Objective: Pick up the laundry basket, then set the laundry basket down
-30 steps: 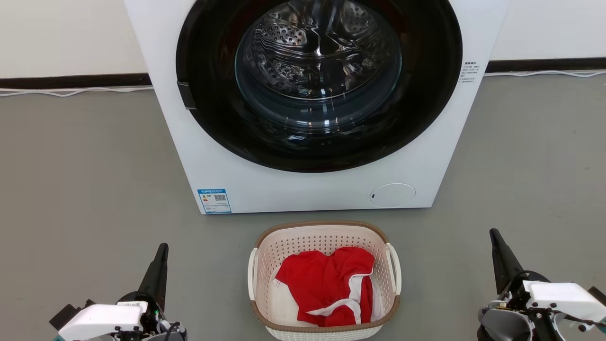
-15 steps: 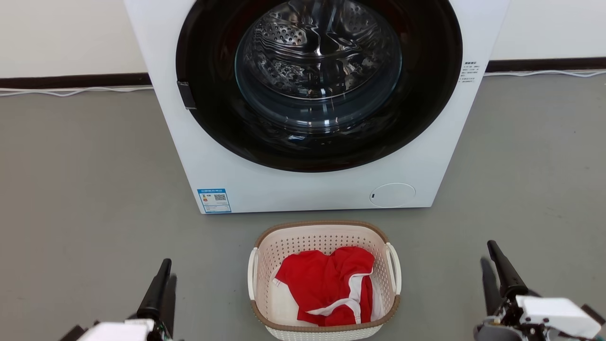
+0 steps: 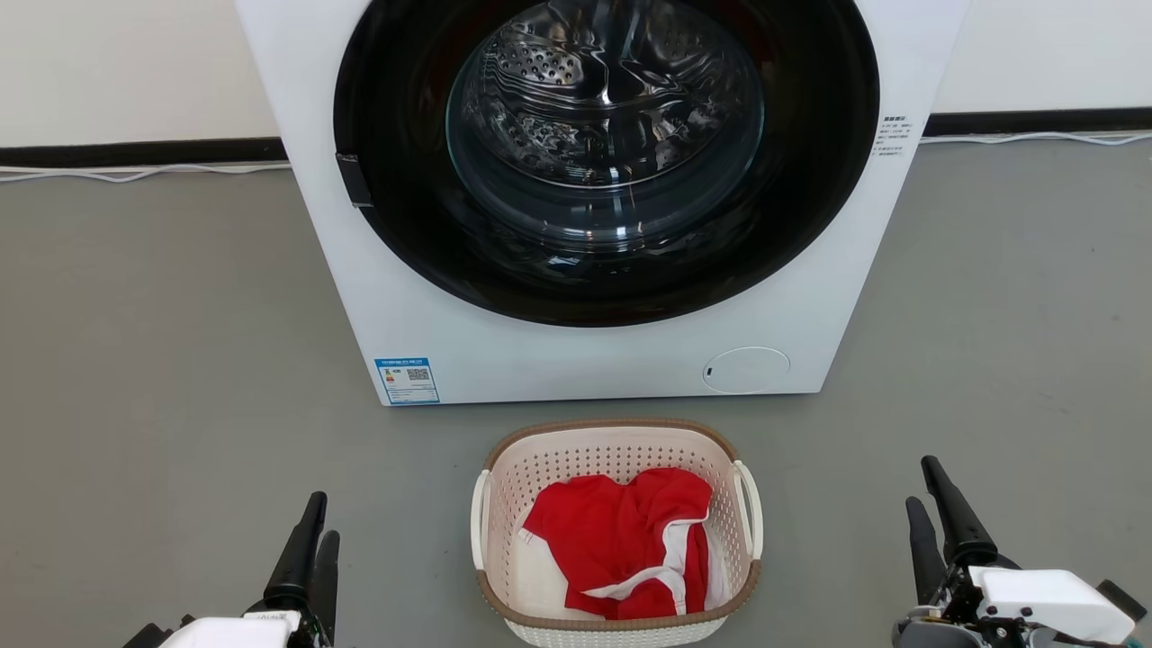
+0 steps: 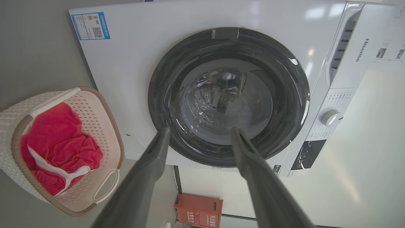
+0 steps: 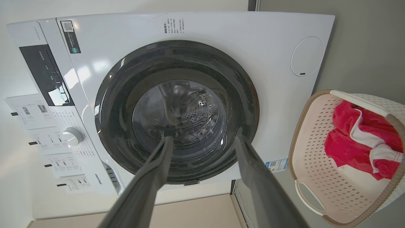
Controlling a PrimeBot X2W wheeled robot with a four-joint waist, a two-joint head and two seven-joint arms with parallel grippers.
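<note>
- Floor (image 3: 162, 360), grey, is carrying small cream-white perforated plastic laundry basket (image 3: 594, 461) with brown woven-look rim, on near side of white front-loading washing machine (image 3: 558, 360).
- Crumpled red-and-white garment (image 3: 612, 540) is lying inside.
- Dark-fingered left gripper (image 3: 323, 515) is hovering well left of basket, spread, empty.
- Dark-fingered right gripper (image 3: 920, 481) is hovering well right, spread, empty.

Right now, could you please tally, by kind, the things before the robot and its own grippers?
White front-loading washing machine: 1
Cream perforated plastic laundry basket: 1
Red-and-white cloth garment: 1
Dark two-fingered grippers: 2 (left gripper, right gripper)
Total: 5
</note>
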